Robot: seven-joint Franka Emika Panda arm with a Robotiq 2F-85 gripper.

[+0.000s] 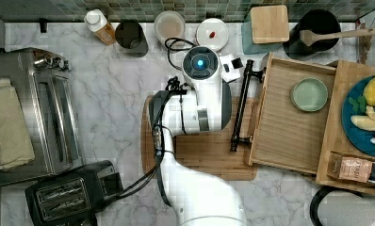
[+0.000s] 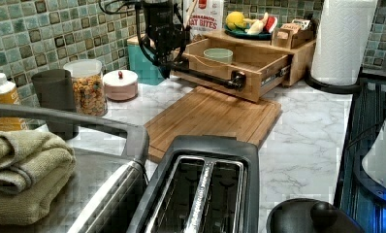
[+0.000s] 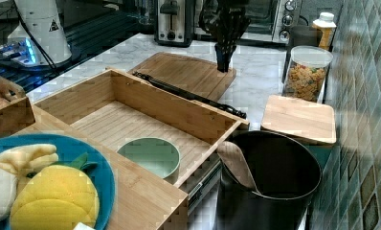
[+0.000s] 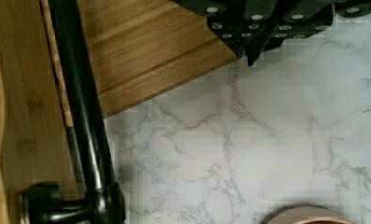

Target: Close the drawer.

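Observation:
The drawer [image 1: 289, 122] stands pulled out of its wooden cabinet at the top view's right, with a pale green bowl [image 1: 309, 94] inside. A long black bar handle [image 1: 242, 106] runs along its front. My gripper [image 3: 222, 64] hangs fingers-down over the far corner of the cutting board, close to one end of the handle [image 3: 188, 95] and not touching it. The fingers look shut with nothing between them. In the wrist view the gripper [image 4: 253, 53] is over the board's corner, with the handle [image 4: 83, 107] off to one side. In the left view the gripper [image 2: 166, 73] sits just at the handle's far end.
A bamboo cutting board [image 1: 209, 155] lies in front of the drawer under the arm. A toaster [image 1: 68, 195] and toaster oven [image 1: 39, 108] stand at the top view's left. Jars, a lidded teal box [image 1: 269, 23] and a black utensil pot [image 1: 317, 28] line the tiled wall.

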